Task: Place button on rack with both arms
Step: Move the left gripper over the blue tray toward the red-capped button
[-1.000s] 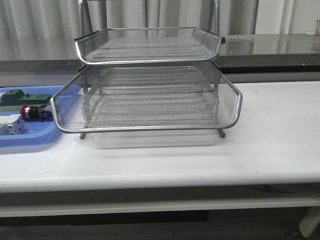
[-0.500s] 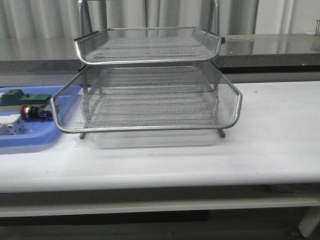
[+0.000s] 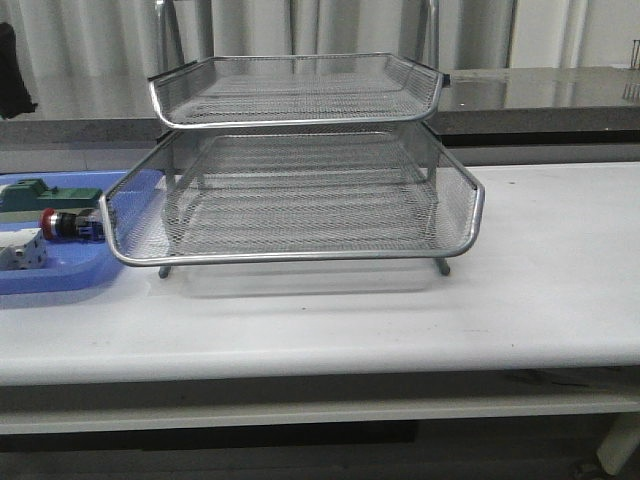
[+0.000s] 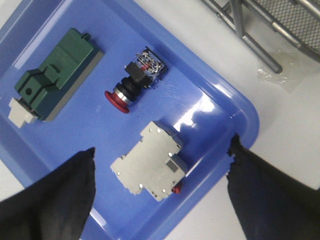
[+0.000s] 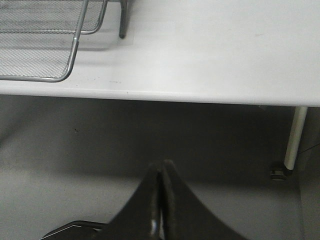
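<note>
The button (image 3: 68,225), with a red cap, black body and blue rear block, lies on the flat blue tray (image 3: 60,275) left of the rack; the left wrist view shows it too (image 4: 135,82). The silver wire-mesh rack (image 3: 300,170) stands mid-table. My left gripper (image 4: 162,152) is open above the tray, its fingers (image 4: 60,190) straddling the white block (image 4: 150,167), a short way from the button. A black part of the left arm (image 3: 12,70) shows at the front view's far left edge. My right gripper (image 5: 161,172) is shut and empty, above and out past the table's front edge.
A green block (image 4: 52,75) lies on the blue tray beside the button; it also shows in the front view (image 3: 35,195). The rack's legs (image 4: 252,42) stand close to the tray's corner. A table leg (image 5: 295,135) shows in the right wrist view.
A black part of the left arm has come into the front view at the upper left edge. The button, rack and tray have not moved.
</note>
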Controlling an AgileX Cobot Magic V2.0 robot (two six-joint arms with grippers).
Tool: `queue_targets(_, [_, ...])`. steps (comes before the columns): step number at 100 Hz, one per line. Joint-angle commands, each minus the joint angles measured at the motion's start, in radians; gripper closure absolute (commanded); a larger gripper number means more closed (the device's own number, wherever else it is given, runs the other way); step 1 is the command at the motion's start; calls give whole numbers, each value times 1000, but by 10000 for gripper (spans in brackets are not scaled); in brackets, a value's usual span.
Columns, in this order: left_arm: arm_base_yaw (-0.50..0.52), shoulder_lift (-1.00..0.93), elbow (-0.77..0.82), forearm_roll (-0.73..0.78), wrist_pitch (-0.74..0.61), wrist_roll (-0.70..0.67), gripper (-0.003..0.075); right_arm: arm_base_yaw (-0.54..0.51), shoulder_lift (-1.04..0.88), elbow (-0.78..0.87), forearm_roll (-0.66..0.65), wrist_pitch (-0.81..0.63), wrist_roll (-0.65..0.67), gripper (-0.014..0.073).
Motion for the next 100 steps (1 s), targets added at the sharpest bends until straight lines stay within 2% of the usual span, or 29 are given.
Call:
queue_targets(1, [1,12,-83,-20,-14,30,191,-8,2,-25,-7,-56,-6,664])
queue_targets(21, [1,117,-183,-17,-14,36,190,-8,2,-25,-7,-56,-6,664])
queue_targets(41, [-1,204,-249,-15,-16,101,191,-8,2,-25,-7,-56,-6,664])
queue_targets(100, [-21,390,-347,-3,-82,135,191,-8,2,-25,-7,-56,-6,664])
